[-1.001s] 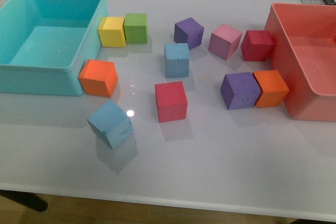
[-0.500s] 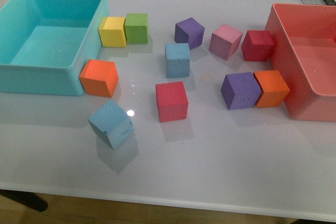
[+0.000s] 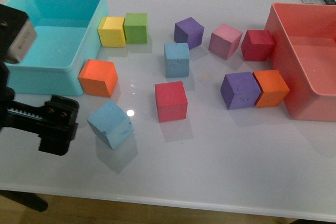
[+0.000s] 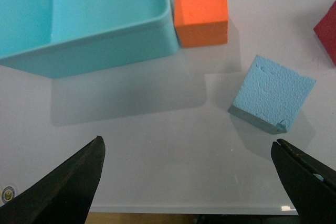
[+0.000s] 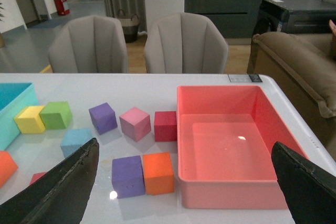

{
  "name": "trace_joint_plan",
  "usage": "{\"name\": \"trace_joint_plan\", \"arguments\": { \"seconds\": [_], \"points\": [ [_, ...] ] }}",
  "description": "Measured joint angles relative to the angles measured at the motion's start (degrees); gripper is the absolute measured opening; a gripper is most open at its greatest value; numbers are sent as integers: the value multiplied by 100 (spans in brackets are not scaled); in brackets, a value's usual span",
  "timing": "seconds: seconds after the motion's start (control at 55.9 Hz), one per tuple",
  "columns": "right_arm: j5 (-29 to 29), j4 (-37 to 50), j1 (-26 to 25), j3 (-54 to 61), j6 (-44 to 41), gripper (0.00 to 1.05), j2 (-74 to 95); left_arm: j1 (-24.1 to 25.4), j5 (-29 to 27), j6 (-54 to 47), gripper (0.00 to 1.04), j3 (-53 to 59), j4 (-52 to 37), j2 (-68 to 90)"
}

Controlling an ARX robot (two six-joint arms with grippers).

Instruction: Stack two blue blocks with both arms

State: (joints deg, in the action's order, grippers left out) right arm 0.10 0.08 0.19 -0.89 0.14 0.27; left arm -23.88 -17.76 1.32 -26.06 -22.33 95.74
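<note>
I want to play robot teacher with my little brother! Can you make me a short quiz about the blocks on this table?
1. True or false: the two blue blocks are already stacked.
2. Which colour cube touches the yellow cube? A) green B) pink C) red
3. Fill in: the ___ gripper, jaws open, hovers near the blue block closest to the table's front edge.

Key:
1. False. They lie apart on the table.
2. A, the green cube.
3. Left: it is the left gripper.
</note>
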Motion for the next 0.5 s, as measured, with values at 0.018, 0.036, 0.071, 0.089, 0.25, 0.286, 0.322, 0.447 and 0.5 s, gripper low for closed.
{"name": "trace_joint_plan", "arguments": {
  "seconds": [0.018, 0.036, 0.071, 0.089, 0.25, 0.286, 0.322, 0.447, 0.5],
  "points": [
    [-2, 0, 0, -2, 0, 96, 0, -72, -2, -26, 96, -42, -90, 188],
    [0, 0, 0, -2, 0, 96, 0, -85, -2, -31, 96, -46, -103, 214],
    [0, 0, 0, -2, 0, 96, 0, -146, 0, -79, 96, -79, -177, 361],
    [0, 0, 0, -2, 0, 96, 0, -201, 4, -116, 96, -114, -229, 501],
    [0, 0, 0, -2, 0, 96, 0, -306, 74, -278, 96, -487, -343, 1126],
    [-2, 0, 0, -2, 0, 96, 0, -319, 146, -358, 96, -588, -387, 1180],
    [0, 0, 0, 0, 0, 96, 0, -341, 247, -466, 96, -695, -431, 1231],
    [-2, 0, 0, -2, 0, 96, 0, -352, 651, -678, 96, -892, -439, 1368],
    [0, 0, 0, 0, 0, 96, 0, -350, 800, -752, 96, -946, -442, 1432]
  ]
}}
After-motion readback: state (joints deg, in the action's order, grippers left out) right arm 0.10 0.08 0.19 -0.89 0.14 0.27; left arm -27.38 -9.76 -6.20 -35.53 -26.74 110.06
